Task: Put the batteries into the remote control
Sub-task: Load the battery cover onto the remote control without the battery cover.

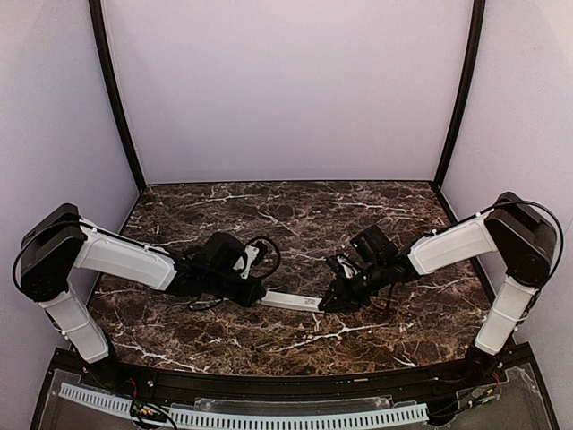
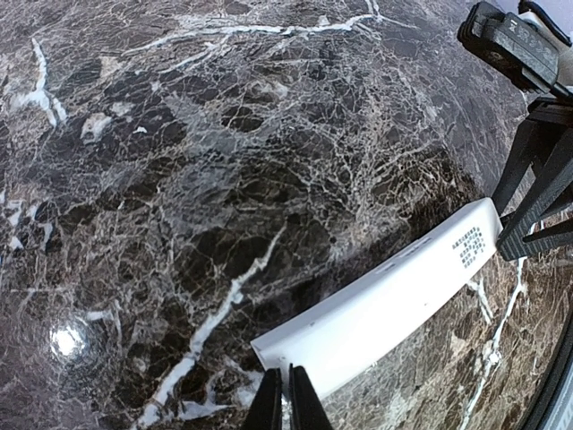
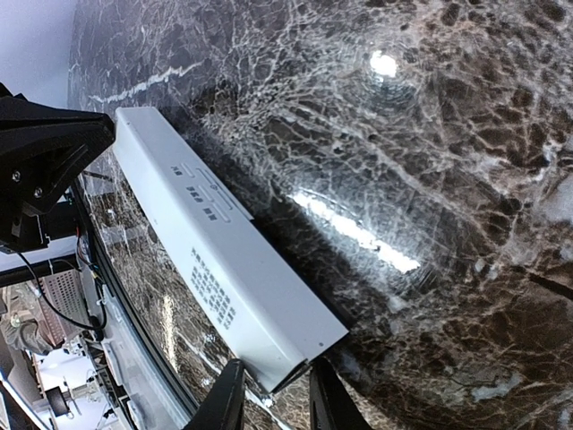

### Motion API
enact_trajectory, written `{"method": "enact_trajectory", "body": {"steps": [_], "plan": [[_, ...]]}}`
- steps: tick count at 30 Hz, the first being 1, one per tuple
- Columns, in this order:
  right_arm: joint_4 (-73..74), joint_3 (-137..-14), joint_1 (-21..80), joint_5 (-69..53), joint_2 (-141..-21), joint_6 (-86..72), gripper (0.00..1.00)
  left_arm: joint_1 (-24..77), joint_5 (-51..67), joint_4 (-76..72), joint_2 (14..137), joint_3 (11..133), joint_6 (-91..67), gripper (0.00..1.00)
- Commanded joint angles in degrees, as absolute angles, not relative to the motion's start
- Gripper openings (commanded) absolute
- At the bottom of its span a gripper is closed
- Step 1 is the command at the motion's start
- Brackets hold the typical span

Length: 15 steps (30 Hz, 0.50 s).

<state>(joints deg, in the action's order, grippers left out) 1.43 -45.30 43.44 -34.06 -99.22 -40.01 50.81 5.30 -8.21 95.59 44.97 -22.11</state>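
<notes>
We fear uneven pulls twist the remote point(image 1: 291, 301) free, its ends clenched by left pincer point(image 2: 285, 371) and right pincer point(image 3: 277, 365).

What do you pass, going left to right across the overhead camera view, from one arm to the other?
left arm → left gripper → remote control → right gripper → right arm
</notes>
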Motion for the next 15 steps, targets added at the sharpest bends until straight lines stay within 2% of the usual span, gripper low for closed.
{"method": "enact_trajectory", "body": {"steps": [1,15], "plan": [[0.26,-45.06,43.65,-33.83,-101.03,-39.98,0.24,52.11,9.34,-6.32,98.48,44.78,-23.20,0.04],[0.26,-46.23,43.50,-34.15,-101.99,-39.03,0.22,53.75,15.49,-7.17,101.40,45.09,-24.18,0.03]]}}
